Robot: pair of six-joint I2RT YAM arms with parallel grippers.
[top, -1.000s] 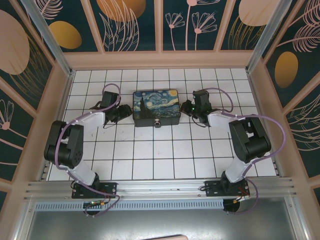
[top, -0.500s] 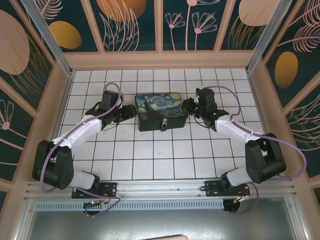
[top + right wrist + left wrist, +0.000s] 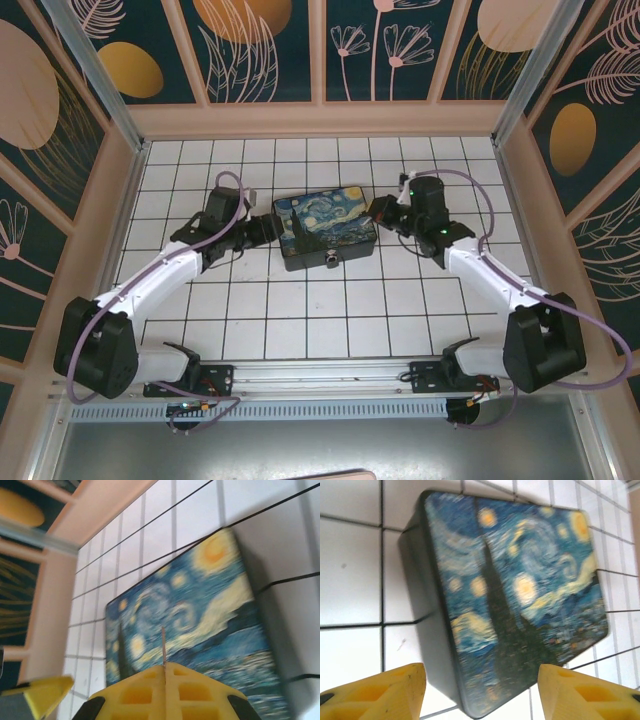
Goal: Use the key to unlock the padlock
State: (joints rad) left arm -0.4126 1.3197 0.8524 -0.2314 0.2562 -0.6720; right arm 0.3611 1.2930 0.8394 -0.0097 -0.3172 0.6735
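Both arms reached inward; blue painted rectangular box (image 3: 328,225) skewed. Wide-spread left gripper (image 3: 480,674) hovers empty by its left side; right gripper (image 3: 165,667) pinches thin silvery key (image 3: 163,642); small silvery padlock (image 3: 332,259) unapproached.

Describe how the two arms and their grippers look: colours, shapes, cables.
The left arm and right arm match: white rounded links, bulky black joint housings, and a lilac cable looping along each. The left gripper and right gripper have yellow plastic fingers with moulded recesses.

Thin silvery key (image 3: 163,645), edge-on, nipped in right pincer (image 3: 164,666), small padlock (image 3: 333,259) at box (image 3: 325,222) front
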